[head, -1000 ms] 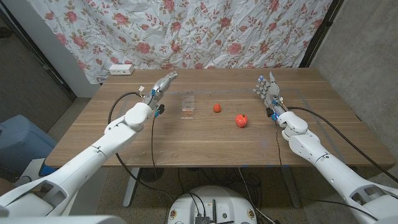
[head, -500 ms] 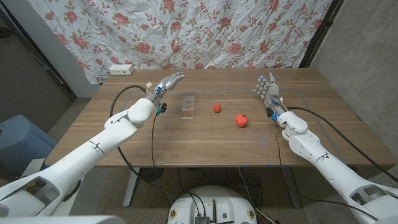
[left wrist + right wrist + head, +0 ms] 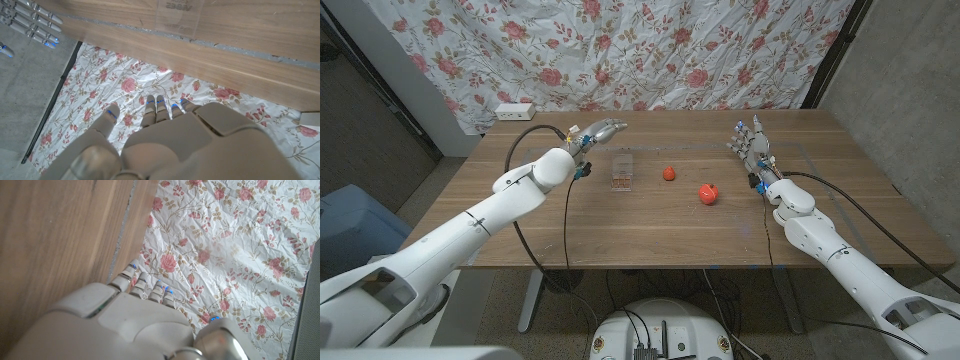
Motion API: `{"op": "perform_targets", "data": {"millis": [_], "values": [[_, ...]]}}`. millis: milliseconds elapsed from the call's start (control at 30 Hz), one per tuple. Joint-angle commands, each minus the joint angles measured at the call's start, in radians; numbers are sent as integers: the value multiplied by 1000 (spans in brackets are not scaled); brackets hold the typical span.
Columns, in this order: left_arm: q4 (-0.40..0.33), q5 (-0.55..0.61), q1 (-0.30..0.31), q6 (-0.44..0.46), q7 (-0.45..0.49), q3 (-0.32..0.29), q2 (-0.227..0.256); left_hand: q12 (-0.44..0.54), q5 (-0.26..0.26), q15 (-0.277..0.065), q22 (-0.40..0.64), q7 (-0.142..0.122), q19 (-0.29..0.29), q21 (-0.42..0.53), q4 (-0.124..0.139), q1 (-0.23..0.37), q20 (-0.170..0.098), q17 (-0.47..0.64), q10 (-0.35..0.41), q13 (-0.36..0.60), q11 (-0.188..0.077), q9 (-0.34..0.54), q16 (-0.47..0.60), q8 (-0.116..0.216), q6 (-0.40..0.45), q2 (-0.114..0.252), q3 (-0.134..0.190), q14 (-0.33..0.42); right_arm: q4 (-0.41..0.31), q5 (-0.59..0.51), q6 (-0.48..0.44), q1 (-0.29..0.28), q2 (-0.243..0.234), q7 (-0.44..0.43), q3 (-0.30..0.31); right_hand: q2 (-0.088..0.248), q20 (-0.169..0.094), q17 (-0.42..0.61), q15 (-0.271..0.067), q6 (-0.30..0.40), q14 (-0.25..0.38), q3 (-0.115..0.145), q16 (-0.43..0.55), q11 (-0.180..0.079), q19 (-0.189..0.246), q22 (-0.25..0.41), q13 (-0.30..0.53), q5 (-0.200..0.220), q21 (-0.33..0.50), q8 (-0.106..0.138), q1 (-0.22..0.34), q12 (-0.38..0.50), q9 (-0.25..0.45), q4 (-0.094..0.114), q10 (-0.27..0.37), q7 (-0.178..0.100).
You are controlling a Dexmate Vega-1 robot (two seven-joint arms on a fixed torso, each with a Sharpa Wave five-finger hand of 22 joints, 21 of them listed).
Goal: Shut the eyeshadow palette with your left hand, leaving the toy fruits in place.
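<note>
The eyeshadow palette (image 3: 621,172) is seen open near the table's (image 3: 650,225) middle. The left hand (image 3: 600,132) is held just behind its clear lid, fingers apart and empty, apparently to tip it down. The right hand (image 3: 750,145) is kept open by the right edge.

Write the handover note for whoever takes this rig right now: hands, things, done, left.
Left robot hand: open, holding nothing, raised behind and left of the eyeshadow palette.
Right robot hand: open, at the table's right side.
Palette open, its clear lid up. Two red toy fruits sit to its right.
Done: approach only.
Left: push the lid down shut, fruits untouched.
</note>
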Motion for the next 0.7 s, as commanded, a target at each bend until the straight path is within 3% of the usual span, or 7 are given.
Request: {"op": "perform_targets", "data": {"millis": [33,167,433,700], "values": [[7,88,-82,40,-81,60,-3,11,-5,7,5,-1,-124,8,-11,11,4,-1,27,2,8,6,9,6,26,79,0,-4,0,0,0,0,0,0,0,98,3,3,-121,-1,-3,-2,3,-10,7,3,3,4,7,5,0,6,5,6,1,-8],[11,126,-102,46,-99,80,-4,18,-7,11,5,-4,-132,10,-17,9,6,-1,60,3,13,7,10,10,58,72,-5,2,0,0,0,0,0,0,0,98,2,3,-121,-1,-4,-2,3,-9,7,3,3,4,7,6,0,5,5,6,0,-7],[28,212,-140,73,-126,119,-13,20,-6,23,6,35,-154,9,-18,6,15,-1,90,4,36,8,10,7,82,77,-5,7,0,0,0,0,0,0,0,98,2,3,-121,-1,-3,-2,3,-11,7,3,3,4,7,6,0,5,5,6,1,-7],[41,293,-192,113,-196,163,-18,20,-7,27,6,35,-155,12,-10,-4,19,3,103,4,36,9,12,5,88,74,-8,9,0,0,0,0,0,0,0,98,3,3,-121,0,-3,-2,3,-10,7,3,3,4,7,6,0,5,5,6,1,-6]]}}
